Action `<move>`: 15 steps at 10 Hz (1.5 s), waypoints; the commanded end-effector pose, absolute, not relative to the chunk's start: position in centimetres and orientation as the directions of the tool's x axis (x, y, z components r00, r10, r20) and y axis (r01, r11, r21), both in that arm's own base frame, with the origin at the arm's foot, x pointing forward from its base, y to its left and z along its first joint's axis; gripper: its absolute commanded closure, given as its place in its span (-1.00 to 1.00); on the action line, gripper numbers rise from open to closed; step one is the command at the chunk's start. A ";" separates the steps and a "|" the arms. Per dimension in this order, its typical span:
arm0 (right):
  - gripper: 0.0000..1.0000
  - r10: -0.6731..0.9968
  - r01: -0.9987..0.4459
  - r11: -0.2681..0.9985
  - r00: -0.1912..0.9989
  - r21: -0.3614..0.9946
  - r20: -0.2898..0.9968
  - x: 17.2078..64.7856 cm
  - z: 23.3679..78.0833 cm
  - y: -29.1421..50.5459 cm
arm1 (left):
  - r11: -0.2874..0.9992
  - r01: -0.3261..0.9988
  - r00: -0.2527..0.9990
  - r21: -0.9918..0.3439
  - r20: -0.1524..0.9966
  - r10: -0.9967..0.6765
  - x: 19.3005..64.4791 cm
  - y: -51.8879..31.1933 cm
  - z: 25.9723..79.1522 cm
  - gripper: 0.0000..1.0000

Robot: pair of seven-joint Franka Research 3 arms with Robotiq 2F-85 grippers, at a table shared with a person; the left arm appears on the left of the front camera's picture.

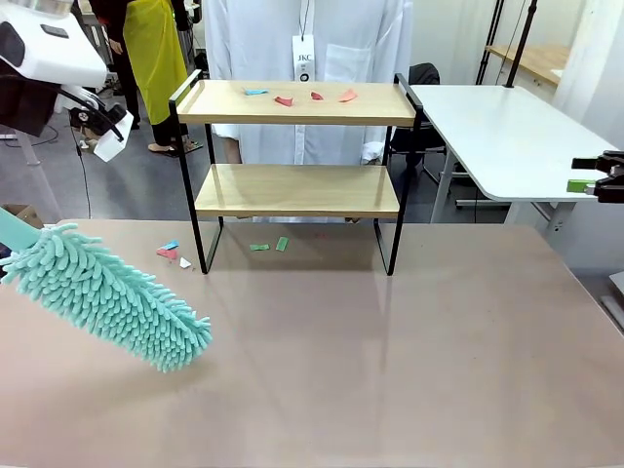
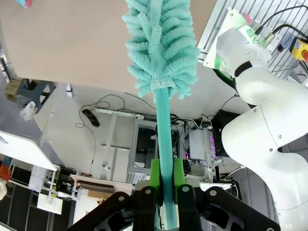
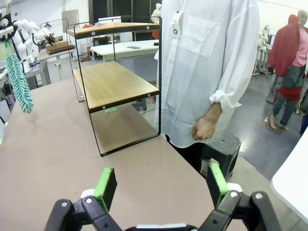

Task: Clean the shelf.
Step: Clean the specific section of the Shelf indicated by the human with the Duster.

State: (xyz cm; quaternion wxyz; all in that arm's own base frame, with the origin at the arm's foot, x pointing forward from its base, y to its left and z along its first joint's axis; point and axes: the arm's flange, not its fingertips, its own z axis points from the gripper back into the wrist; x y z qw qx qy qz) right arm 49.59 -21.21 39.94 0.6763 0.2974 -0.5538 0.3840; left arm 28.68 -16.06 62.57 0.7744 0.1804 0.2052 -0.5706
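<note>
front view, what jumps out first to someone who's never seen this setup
A fluffy teal microfibre duster dominates the lower left, slanting down toward the beige table, its handle clamped in the left gripper. At the far middle stands the two-tier wooden shelf in a black metal frame, with small coloured paper scraps strewn on its top board and further scraps on the table by its left foot.

Arm (image 2: 269, 144) on the right of the left wrist view is all chunky glossy white shells, with a black band and a green glow up top and black cables (image 2: 281, 17) plugged in. Left gripper (image 2: 166, 169) and right gripper (image 3: 161, 185) look the same: black links, bright green pads (image 3: 106, 185), pale screws at the joints. Person (image 1: 341, 39), top centre of the front view, has a white long-sleeved shirt with a chest pocket and a lanyard badge (image 1: 303, 57).
</note>
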 end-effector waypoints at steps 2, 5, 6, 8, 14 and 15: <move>-1.00 0.189 -0.849 0.528 0.087 -0.027 0.978 49.5 40.2 -21.0 | 0.283 0.958 0.260 0.034 -0.514 -0.817 28.4 -15.7 62.9 0.74; -1.00 0.189 -0.849 0.528 0.087 -0.027 0.978 49.5 40.2 -21.0 | 0.283 0.958 0.260 0.034 -0.514 -0.817 28.4 -15.7 62.9 0.74; -1.00 0.189 -0.849 0.528 0.087 -0.027 0.978 49.5 40.2 -21.0 | 0.283 0.958 0.260 0.034 -0.514 -0.817 28.4 -15.7 62.9 0.74; -1.00 0.189 -0.849 0.528 0.087 -0.027 0.978 49.5 40.2 -21.0 | 0.283 0.958 0.260 0.034 -0.514 -0.817 28.4 -15.7 62.9 0.74; -1.00 0.189 -0.849 0.528 0.087 -0.027 0.978 49.5 40.2 -21.0 | 0.283 0.958 0.260 0.034 -0.514 -0.817 28.4 -15.7 62.9 0.74; -1.00 0.189 -0.849 0.528 0.087 -0.027 0.978 49.5 40.2 -21.0 | 0.283 0.958 0.260 0.034 -0.514 -0.817 28.4 -15.7 62.9 0.74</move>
